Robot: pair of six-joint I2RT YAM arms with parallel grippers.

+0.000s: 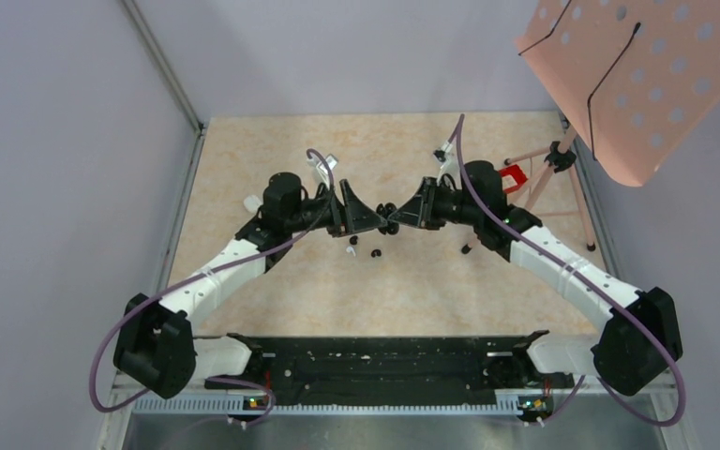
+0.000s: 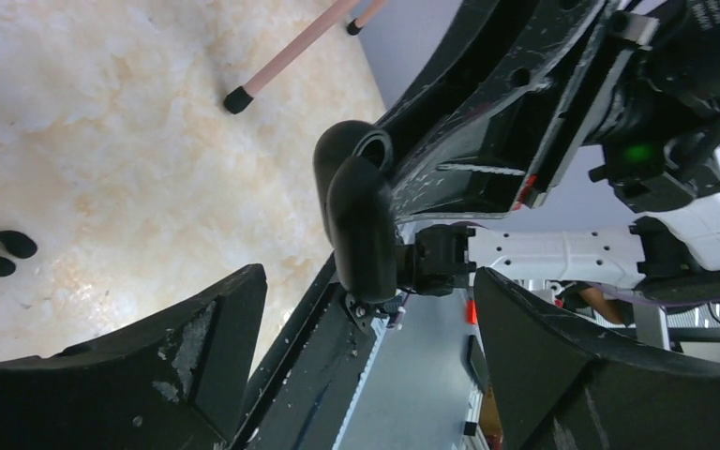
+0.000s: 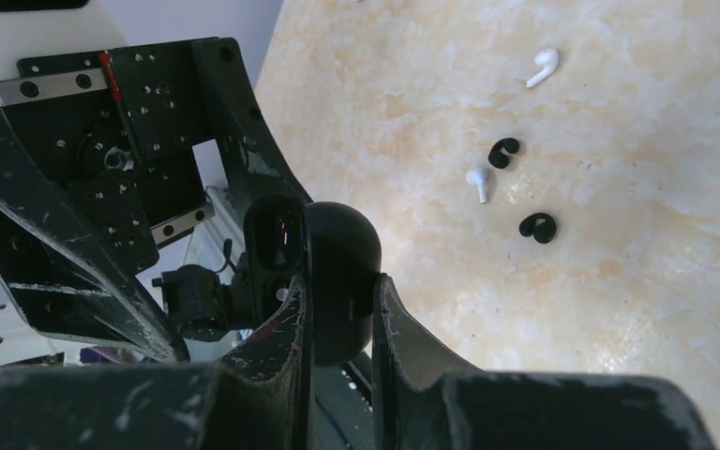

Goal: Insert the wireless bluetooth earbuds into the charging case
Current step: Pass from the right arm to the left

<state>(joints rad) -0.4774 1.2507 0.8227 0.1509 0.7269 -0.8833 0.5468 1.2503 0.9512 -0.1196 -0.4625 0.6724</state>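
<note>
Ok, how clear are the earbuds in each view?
Top external: even light, earbuds mere specks. Right wrist: all four sharp, soft shadows, charging case dark up close. Left wrist: tabletop washed out, only one black bud visible, slightly soft.

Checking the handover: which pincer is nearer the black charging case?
Right. The right pincer is shut on the black charging case; the left pincer faces it, open, close in front.

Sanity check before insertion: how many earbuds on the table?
4, all loose on the table, right wrist view: upper white earbud, upper black earbud, lower white earbud beside it, lower black earbud. Others may be hidden.
</note>
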